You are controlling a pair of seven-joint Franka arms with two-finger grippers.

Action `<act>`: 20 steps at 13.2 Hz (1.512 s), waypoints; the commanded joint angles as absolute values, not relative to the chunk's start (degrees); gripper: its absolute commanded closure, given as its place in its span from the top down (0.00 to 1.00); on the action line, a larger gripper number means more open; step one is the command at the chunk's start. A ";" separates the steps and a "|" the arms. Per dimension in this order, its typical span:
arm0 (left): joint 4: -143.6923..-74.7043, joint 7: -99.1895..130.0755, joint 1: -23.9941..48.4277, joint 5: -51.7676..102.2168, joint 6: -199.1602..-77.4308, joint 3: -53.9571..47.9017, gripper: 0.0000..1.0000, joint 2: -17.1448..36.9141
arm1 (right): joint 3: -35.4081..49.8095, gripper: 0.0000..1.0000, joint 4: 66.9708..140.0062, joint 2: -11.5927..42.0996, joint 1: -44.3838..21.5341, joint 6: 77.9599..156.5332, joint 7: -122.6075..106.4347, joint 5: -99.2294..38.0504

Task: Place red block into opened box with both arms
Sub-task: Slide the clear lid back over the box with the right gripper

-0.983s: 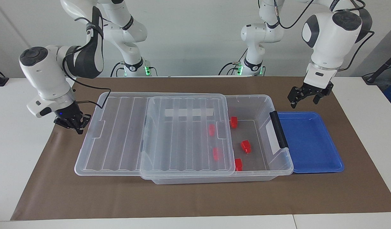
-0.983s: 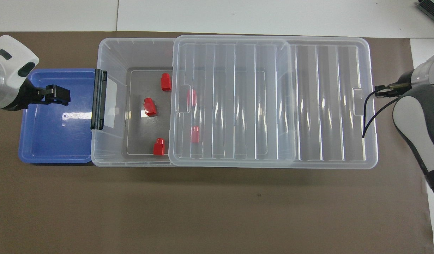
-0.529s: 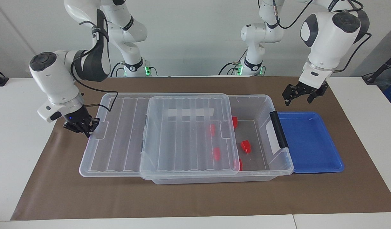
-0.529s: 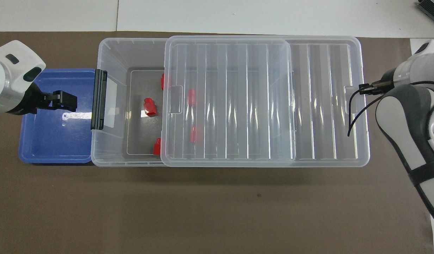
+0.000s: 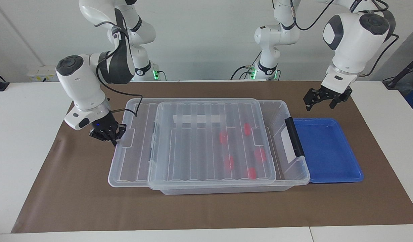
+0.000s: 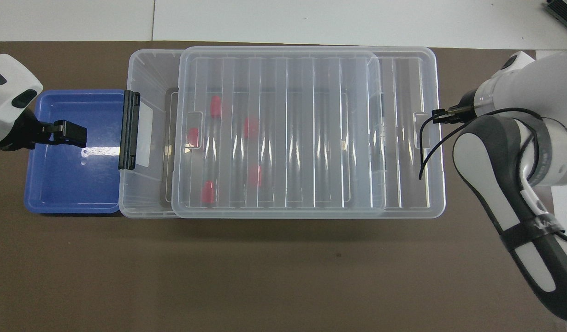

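right gripper point(image 5: 107, 134) sits low at the lid's point(image 5: 206, 141) end tab, at the right arm's end of the box point(image 5: 287, 111), fingers closed tight; looks like it bears on the tab, but whether it grips it i cannot tell. the see-through ribbed lid lies over most of the box, with only a narrow strip uncovered next to the black handle point(image 5: 294, 136). five red blocks point(image 5: 223, 137) are inside the box on its floor, all under the lid and seen through it, toward the handle end. blue tray point(image 5: 327, 151) sits on the brown mat point(image 5: 206, 208) on the surface, touching the box at the left arm's end, nothing in it. left gripper point(image 5: 322, 99) hangs above the tray, fingers spread, holding nothing, waiting. step in hand, as i read it: blocks are in, lid is being shut. next move calls for a straight push along the box so the lid seats square over the handle end, and the left arm stays up out of the way.
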State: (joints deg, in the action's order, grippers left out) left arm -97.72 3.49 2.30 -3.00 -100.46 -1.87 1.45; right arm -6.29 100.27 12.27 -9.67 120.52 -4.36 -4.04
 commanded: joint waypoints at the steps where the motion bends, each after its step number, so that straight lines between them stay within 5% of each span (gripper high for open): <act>1: -99.32 2.29 1.67 -1.93 -99.84 -2.11 1.00 -0.35 | -6.24 0.00 100.90 12.66 -12.56 121.99 -0.89 -6.58; 15: -99.23 2.37 1.05 -1.41 -100.20 -2.11 1.00 -0.35 | -6.24 0.00 101.87 12.13 -15.29 120.94 1.49 -10.28; 16: -99.32 2.46 1.05 -1.41 -100.20 -2.11 1.00 -0.35 | -6.33 0.76 101.60 12.22 -14.86 120.85 1.49 -10.28; 17: -99.23 2.46 1.05 -1.41 -100.02 -2.11 1.00 -0.35 | -6.59 1.00 101.08 12.13 -14.42 120.85 1.58 -9.76; 20: -99.23 2.46 1.14 -1.41 -100.02 -2.11 1.00 -0.35 | -7.64 1.00 100.11 10.73 -13.36 119.01 5.34 -6.00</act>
State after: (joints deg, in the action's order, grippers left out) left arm -97.74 3.34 1.81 -2.54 -100.38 -1.88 1.36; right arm -7.52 100.30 12.37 -14.41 120.49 1.99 -8.14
